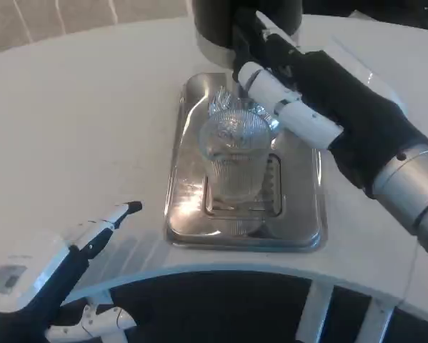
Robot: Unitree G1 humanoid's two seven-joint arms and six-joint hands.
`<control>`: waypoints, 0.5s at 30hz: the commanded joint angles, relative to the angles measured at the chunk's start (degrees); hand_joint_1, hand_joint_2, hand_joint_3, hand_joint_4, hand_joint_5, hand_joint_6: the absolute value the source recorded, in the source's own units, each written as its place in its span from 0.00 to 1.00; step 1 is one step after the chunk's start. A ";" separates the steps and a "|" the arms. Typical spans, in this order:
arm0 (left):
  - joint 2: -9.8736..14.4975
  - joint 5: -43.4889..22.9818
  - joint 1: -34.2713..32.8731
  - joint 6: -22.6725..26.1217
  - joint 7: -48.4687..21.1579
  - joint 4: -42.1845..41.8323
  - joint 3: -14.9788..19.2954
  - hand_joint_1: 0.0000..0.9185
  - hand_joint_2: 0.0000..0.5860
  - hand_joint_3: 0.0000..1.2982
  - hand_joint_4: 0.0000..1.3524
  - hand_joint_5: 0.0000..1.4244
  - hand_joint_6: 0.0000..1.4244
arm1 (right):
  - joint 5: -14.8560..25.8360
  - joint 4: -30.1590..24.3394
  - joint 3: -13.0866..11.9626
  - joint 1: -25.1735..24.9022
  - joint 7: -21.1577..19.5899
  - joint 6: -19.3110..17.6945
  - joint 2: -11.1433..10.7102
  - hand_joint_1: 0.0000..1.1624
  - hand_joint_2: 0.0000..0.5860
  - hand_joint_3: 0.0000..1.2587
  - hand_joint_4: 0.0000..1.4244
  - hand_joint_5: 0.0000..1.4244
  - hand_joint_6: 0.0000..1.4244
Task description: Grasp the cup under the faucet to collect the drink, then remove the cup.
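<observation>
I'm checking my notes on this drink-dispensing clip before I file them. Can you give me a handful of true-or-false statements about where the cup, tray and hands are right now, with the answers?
1. The ribbed clear cup stands upright on the metal drip tray. True.
2. The left hand is holding the cup. False: it lies near the table's front edge, well apart from the tray, holding nothing.
3. The right hand is up at the black dispenser, above and behind the cup. True.
4. The cup has been taken off the tray and set on the table. False: it is on the tray's grate, below the dispenser.
5. The tray is red plastic. False: it is shiny silver metal.
</observation>
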 commanded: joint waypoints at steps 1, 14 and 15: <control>0.90 -0.79 1.17 -0.83 -0.88 0.26 -0.04 0.04 0.15 0.10 0.07 0.14 0.21 | 1.97 0.67 1.15 -1.72 -0.84 0.74 -0.93 0.15 0.92 0.00 0.00 0.00 0.01; 1.34 -1.31 2.41 -0.71 -1.11 -0.36 0.63 0.04 0.15 0.10 0.07 0.14 0.21 | 4.16 2.67 5.48 -3.83 -0.45 -1.09 -5.96 0.07 0.89 0.00 0.00 0.00 0.00; 1.36 -1.34 2.51 -0.69 -1.12 -0.40 0.65 0.04 0.15 0.10 0.07 0.14 0.21 | 4.06 2.88 6.12 -4.23 -0.34 -1.43 -6.64 0.05 0.87 0.00 0.00 0.00 0.00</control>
